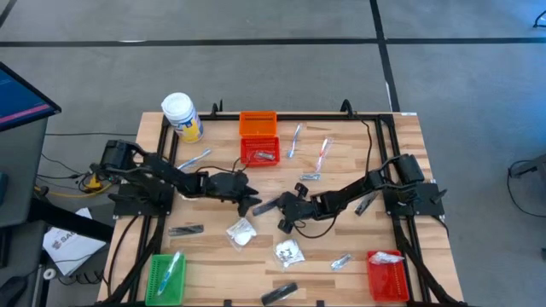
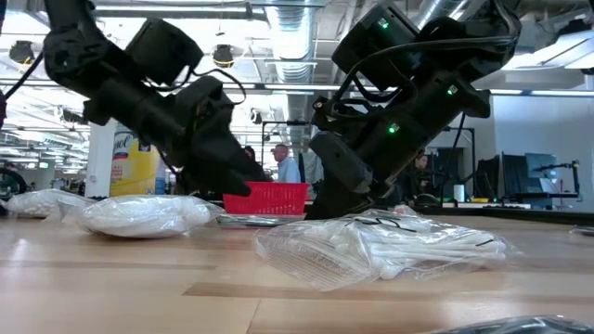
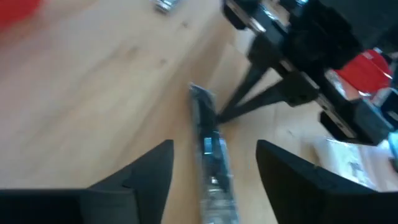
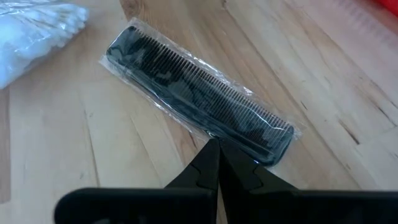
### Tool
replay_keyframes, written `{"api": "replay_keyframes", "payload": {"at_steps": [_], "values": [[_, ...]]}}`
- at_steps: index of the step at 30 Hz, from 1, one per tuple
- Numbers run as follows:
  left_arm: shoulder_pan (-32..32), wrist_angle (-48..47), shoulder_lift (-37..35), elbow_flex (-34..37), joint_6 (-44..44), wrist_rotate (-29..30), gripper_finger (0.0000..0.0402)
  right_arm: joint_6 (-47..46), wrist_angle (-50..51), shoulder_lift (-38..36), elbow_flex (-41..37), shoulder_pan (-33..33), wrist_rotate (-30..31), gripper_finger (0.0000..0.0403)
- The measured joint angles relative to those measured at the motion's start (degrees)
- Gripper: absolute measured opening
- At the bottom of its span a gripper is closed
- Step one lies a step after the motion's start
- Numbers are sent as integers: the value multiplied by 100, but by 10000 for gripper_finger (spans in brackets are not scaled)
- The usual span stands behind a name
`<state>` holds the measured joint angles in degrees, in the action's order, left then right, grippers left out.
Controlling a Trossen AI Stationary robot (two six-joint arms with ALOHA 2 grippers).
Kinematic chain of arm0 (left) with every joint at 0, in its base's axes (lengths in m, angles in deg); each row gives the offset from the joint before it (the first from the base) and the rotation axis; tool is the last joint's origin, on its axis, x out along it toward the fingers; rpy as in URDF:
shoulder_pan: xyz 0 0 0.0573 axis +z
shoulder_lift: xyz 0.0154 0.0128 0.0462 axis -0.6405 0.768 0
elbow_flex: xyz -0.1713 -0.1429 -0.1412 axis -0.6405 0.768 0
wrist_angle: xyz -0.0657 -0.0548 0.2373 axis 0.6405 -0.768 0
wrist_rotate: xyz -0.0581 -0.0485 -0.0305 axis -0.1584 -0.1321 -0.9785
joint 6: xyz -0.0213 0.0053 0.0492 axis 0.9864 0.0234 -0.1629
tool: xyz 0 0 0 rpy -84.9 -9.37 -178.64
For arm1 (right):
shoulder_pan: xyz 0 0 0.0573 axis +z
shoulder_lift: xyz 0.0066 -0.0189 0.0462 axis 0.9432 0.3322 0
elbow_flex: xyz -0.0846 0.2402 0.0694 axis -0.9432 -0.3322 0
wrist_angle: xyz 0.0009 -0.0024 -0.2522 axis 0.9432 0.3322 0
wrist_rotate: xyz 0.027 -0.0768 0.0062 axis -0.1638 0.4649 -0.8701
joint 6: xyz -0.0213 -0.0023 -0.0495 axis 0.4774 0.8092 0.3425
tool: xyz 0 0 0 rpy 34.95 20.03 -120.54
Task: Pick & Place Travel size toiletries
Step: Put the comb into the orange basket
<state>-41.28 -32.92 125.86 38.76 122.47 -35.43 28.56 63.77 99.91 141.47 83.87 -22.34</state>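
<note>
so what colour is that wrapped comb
Black, in clear plastic wrap; the comb shows best in the right wrist view.

In the left wrist view the clear-wrapped black comb is blurred and its near end runs off the picture's edge, so its teeth cannot be made out. In the low view the two dark arms hide part of the small red plastic basket and the white jar with yellow label, whose print is too small to read. From above, a toothbrush can be seen in the small green basket.
</note>
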Motion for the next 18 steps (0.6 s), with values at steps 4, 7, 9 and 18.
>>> {"api": "replay_keyframes", "payload": {"at_steps": [4, 7, 9, 18], "values": [[-46, -189, 454, -318, 14, -97, 242, -2, 0, 0, -2, -28, -21, 0], [-46, -395, 782, -546, 22, -225, 239, -2, 0, 0, -2, -28, -23, 0], [-44, -358, 921, -673, 21, -303, 234, -2, 0, 0, -4, -28, -27, 0], [-143, -413, 1002, -843, 8, -640, 217, -2, -5, 0, -9, -28, -40, 0]]}}
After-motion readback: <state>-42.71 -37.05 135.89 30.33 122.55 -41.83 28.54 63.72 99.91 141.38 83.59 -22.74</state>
